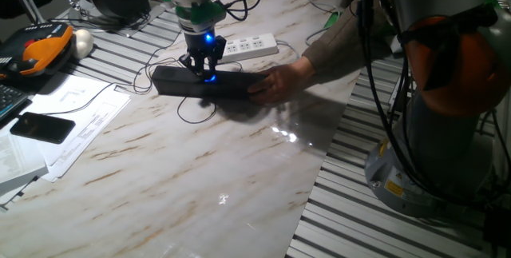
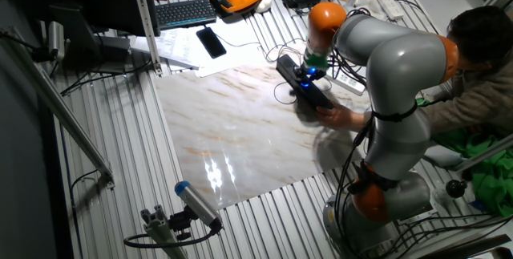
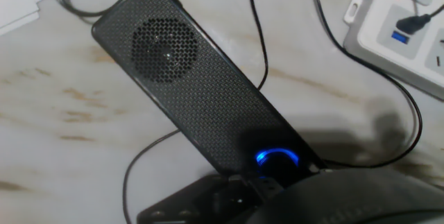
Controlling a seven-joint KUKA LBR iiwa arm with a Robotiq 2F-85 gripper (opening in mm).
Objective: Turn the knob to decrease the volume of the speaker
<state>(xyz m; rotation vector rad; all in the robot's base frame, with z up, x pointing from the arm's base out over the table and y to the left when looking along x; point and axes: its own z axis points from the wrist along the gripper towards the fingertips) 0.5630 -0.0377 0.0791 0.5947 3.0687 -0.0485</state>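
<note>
Marble-patterned tabletop (image 1: 184,170) laid over a slatted metal bench, cables trailing everywhere, and the action is all up at the far edge. The speaker (image 1: 209,82) lies flat near that back edge, slanting across the marble, and the gripper (image 1: 201,68) is right down on its middle, directly over the blue glow of the knob (image 1: 210,77). From either fixed view the fingers are lost against the black bar, so whether they are spread or closed around the dial I cannot tell. The hand view doesn't settle it: the knob (image 3: 276,159) shows as a blue ring at the bottom of the frame, dark gripper parts crowding just below it, fingertips not clearly seen.

A person's hand (image 1: 279,80) rests on the speaker's right end, touching it. From the other fixed view, that hand (image 2: 341,116) sits at the near end of the speaker (image 2: 303,82), the gripper (image 2: 305,73) just above mid-length.

Room to move? Tight behind: the white power strip (image 1: 251,47) lies just beyond the speaker, and a thin black cable (image 3: 258,37) runs alongside the grille. To the left, papers (image 1: 76,122) and a black phone (image 1: 41,128) sit well apart from the bar. In front, a wide stretch of bare marble.
</note>
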